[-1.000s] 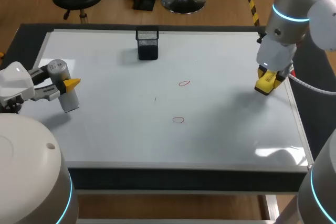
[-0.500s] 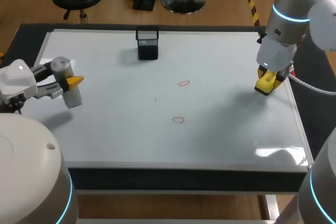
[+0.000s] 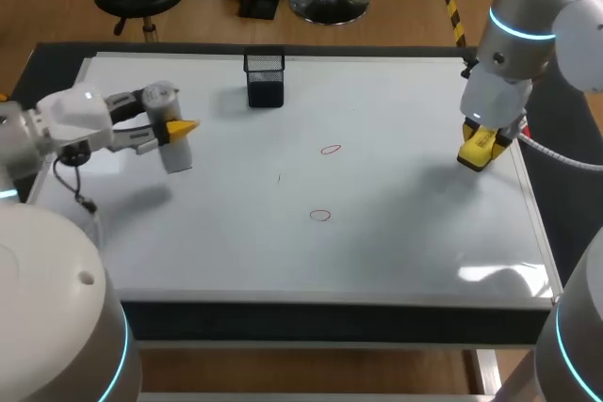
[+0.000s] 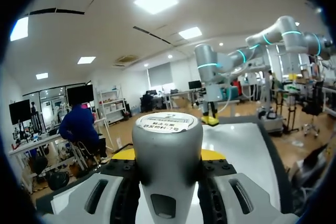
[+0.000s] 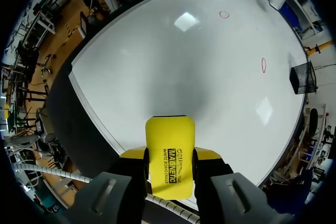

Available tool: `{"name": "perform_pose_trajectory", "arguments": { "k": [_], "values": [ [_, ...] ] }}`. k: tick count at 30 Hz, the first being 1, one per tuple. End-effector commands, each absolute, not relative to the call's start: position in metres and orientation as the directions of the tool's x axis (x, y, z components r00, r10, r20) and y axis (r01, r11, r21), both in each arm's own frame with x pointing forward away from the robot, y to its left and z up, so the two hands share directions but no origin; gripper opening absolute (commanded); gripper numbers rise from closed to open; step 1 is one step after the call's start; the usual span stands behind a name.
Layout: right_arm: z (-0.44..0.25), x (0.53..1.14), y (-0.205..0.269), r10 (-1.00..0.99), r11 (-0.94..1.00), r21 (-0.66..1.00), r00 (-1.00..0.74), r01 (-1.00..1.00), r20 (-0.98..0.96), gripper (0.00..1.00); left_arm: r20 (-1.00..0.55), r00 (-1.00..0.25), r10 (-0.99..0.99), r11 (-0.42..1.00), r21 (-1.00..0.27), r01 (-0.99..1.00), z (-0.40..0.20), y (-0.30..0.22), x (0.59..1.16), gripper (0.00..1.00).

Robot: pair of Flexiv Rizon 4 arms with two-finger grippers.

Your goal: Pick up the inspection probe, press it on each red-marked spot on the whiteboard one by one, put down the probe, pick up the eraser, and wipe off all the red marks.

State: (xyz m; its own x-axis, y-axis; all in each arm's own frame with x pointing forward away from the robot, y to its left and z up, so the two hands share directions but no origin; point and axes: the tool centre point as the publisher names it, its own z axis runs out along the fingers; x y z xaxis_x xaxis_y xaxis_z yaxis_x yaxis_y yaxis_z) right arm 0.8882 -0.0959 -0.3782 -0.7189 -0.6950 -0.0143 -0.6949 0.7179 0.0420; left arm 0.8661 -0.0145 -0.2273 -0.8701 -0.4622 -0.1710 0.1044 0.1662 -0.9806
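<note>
You are looking down on a dark-framed surface [image 3: 57,49] that is carrying a wide, glossy whiteboard [image 3: 396,251], rectangular and smooth enough to be throwing back ceiling glare. Your left arm [image 3: 66,124], with rounded white casings, is coming in over the board's left side, while your right arm [image 3: 528,7], a fat silver tube with a glowing cyan ring, is hanging over the right edge. A black wire-mesh cup [image 3: 265,77], square and open-topped, is standing upright on the board near its far edge. The inspection probe [image 3: 168,129] is a stubby grey metal cylinder with a domed head and a round label on top; your left jaws are clamping it from both sides, the yellow fingertips [image 3: 179,126] showing just beyond it, and it is hovering clear of the board's left rear part, casting a shadow below. In the left wrist view the probe [image 4: 167,150] is filling the gap between the jaws. The eraser [image 3: 479,148], a flat yellow block with rounded corners and black print, is sitting squeezed between your right jaws [image 5: 170,156] by the board's right edge. Two small red ovals [image 3: 330,150] [image 3: 320,216] are lying near the board's middle, well apart from both tools.
</note>
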Motion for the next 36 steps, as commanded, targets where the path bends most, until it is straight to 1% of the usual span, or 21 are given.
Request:
{"name": "perform_pose_trajectory", "arguments": {
  "k": [1, 13, 26, 36],
  "values": [
    [-0.377, 0.888, -0.097, -0.696, 0.717, 0.041, -0.717, -0.696, -0.012, 0.0, -0.158, -0.896, -0.416, 0.154, -0.983, 0.102, -0.234, -0.055, 0.899, 0.0],
    [-0.377, 0.888, -0.097, -0.696, 0.717, 0.041, -0.717, -0.696, -0.012, 0.0, -0.157, -0.943, -0.292, 0.126, -0.984, 0.125, -0.233, -0.136, 0.924, 0.0],
    [-0.377, 0.888, -0.097, -0.696, 0.717, 0.041, -0.717, -0.696, -0.012, 0.0, -0.13, -0.977, -0.169, 0.103, -0.988, 0.113, -0.24, -0.203, 0.924, 0.0],
    [-0.377, 0.888, -0.097, -0.696, 0.717, 0.041, -0.717, -0.696, -0.012, 0.0, -0.115, -0.989, -0.096, 0.091, -0.99, 0.106, -0.253, -0.242, 0.924, 0.0]
  ]
}}
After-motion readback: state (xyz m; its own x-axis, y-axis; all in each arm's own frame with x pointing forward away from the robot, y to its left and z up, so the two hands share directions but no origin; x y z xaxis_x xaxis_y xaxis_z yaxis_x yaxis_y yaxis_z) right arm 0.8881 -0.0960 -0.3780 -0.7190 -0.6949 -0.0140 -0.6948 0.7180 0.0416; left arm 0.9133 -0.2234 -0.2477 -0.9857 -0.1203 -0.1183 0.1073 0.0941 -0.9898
